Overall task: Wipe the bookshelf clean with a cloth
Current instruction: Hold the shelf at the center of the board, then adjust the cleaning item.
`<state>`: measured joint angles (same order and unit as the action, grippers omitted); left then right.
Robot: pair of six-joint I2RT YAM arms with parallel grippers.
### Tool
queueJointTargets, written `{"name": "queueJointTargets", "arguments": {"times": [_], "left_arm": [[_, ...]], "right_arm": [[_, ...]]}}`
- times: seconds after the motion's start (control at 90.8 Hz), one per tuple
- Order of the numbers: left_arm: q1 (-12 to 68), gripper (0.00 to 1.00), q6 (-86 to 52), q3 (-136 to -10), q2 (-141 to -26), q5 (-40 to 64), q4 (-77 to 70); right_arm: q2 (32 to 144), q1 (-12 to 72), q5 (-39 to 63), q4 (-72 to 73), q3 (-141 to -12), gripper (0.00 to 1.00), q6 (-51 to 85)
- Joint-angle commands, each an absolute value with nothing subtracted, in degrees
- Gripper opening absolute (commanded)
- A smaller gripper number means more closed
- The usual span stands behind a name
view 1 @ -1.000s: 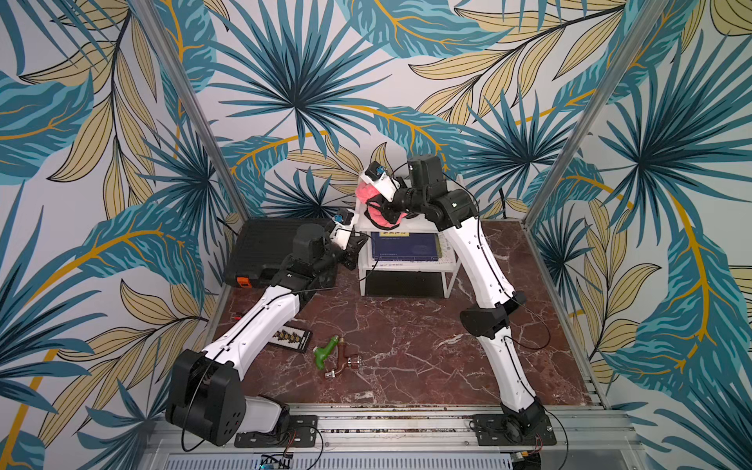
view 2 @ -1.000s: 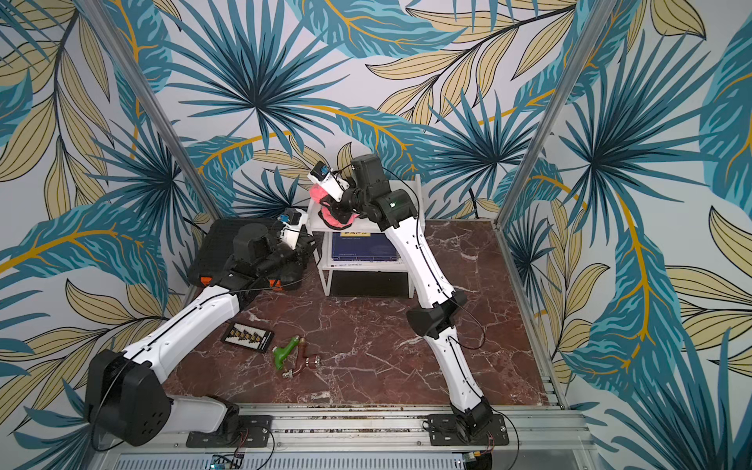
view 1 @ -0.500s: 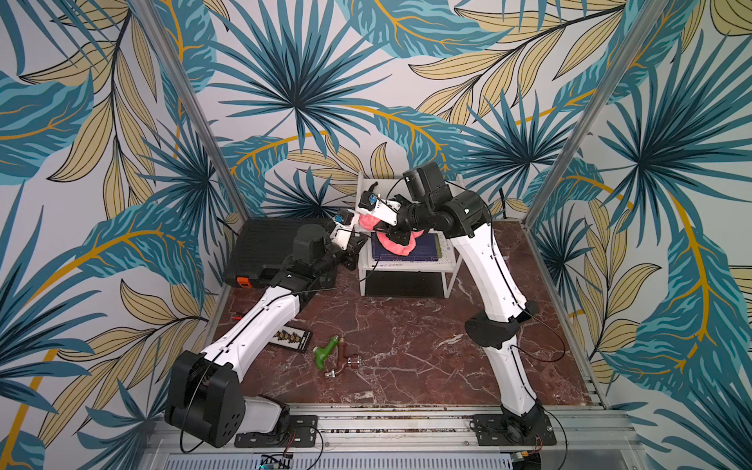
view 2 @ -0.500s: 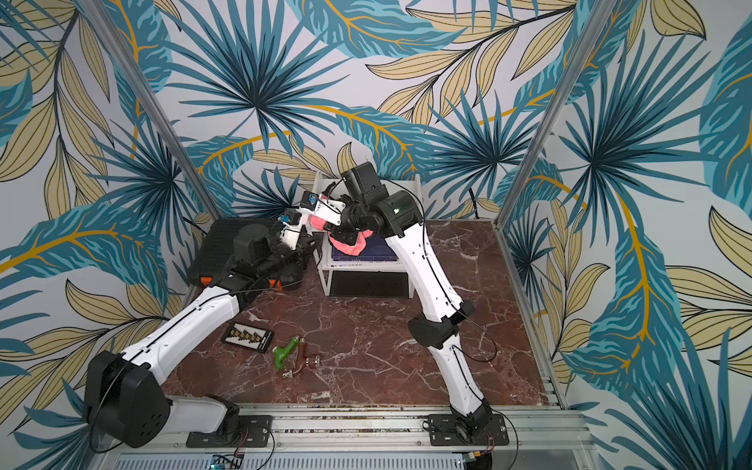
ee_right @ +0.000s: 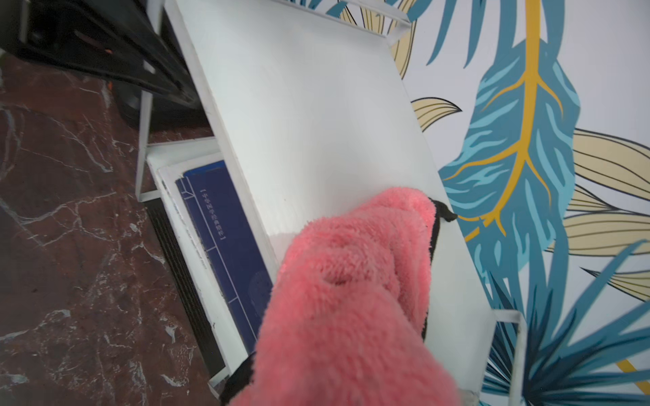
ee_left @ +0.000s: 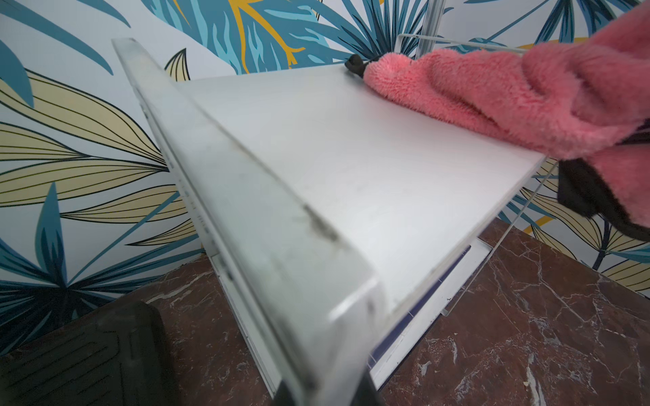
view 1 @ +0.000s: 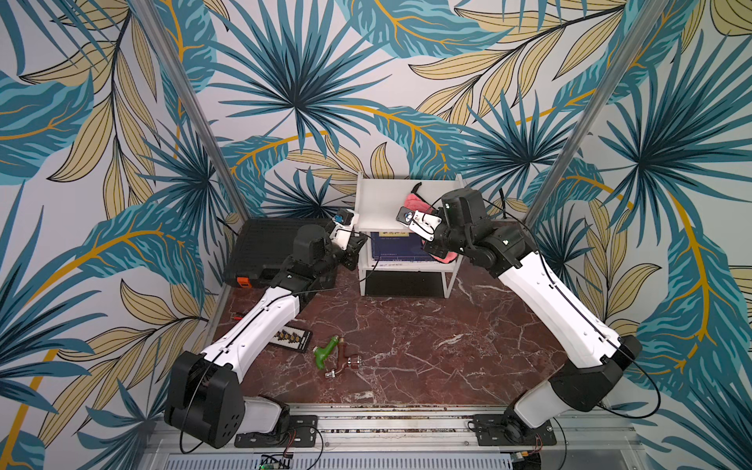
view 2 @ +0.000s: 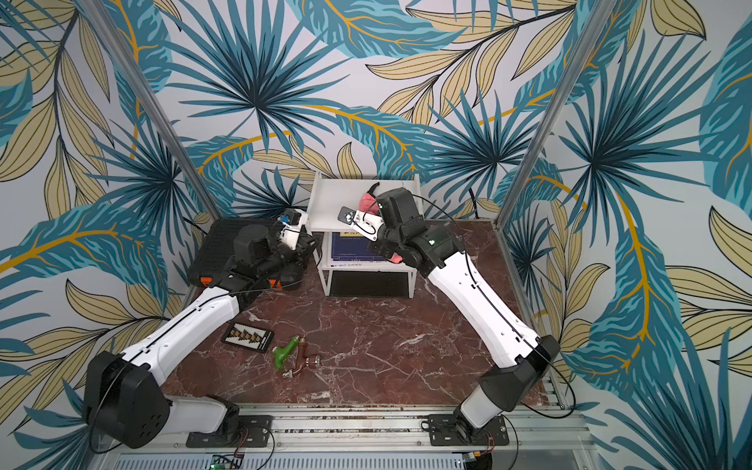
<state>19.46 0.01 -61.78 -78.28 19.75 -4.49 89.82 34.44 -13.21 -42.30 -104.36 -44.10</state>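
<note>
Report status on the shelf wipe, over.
Left gripper shut on the bookshelf edge. Right gripper shut on the cloth, cloth resting on top board. Board otherwise bare; blue book on lower tier.

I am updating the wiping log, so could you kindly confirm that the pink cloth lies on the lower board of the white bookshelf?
Not quite: the cloth lies on the top board of the bookshelf, not the lower one. The lower board carries a blue book instead. The right wrist view shows this plainly. The rest stands: the cloth is pink and the bookshelf white.
</note>
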Motion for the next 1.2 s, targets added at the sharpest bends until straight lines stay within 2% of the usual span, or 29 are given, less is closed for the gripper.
{"name": "queueJointTargets", "arguments": {"times": [0.0,0.044,0.088,0.154,0.242,0.253,0.286,0.341,0.452,0.507,0.595,0.859,1.057,1.19], "left_arm": [[17.5,0.1,-5.9,-58.9,-74.8,14.1,1.4],[17.5,0.16,-5.7,-57.9,-73.5,14.2,0.6],[17.5,0.31,-5.2,-56.6,-72.0,14.7,-0.4],[17.5,0.5,-4.6,-55.0,-69.3,15.4,-1.3],[17.5,0.64,-4.5,-53.5,-64.8,16.5,-0.8],[17.5,0.66,-4.4,-53.4,-64.0,17.1,-0.7],[17.5,0.81,-4.0,-52.5,-61.8,19.3,-0.7],[17.6,0.9,-3.2,-50.8,-57.9,25.4,-1.6],[19.1,0.94,-3.5,-47.1,-50.7,37.8,-5.2],[21.8,0.99,-3.0,-47.1,-49.1,36.8,-3.6],[27.5,1.0,0.0,-48.9,-49.6,32.9,0.0],[36.7,1.0,2.7,-54.5,-61.8,19.7,-0.6],[39.7,1.0,-0.2,-54.7,-66.8,23.3,-11.7],[41.8,1.0,-0.4,-56.5,-69.6,28.2,-12.5]], "right_arm": [[88.8,31.3,-26.9,-46.6,-98.2,0.0,-43.9],[85.4,30.8,-24.1,-45.8,-95.5,0.0,-42.3],[81.9,30.5,-19.0,-44.2,-92.2,0.0,-40.5],[77.9,30.4,-6.0,-41.0,-88.0,0.0,-36.7],[74.0,30.5,10.8,-35.1,-82.3,0.0,-29.0],[73.6,30.5,12.2,-34.5,-81.5,0.0,-27.7],[72.6,30.5,17.4,-30.9,-79.3,0.0,-24.8],[71.0,30.6,24.3,-23.1,-74.2,0.0,-18.0],[69.1,30.7,35.6,-6.0,-66.7,0.0,-5.7],[68.1,30.8,38.8,1.8,-63.5,0.0,-0.2],[67.0,31.2,40.5,11.6,-59.8,0.0,6.4],[66.0,32.3,41.3,20.6,-55.6,0.0,12.4],[65.9,32.4,38.3,23.0,-53.7,0.0,14.4],[66.3,32.4,33.8,24.5,-52.8,0.0,15.3]]}}
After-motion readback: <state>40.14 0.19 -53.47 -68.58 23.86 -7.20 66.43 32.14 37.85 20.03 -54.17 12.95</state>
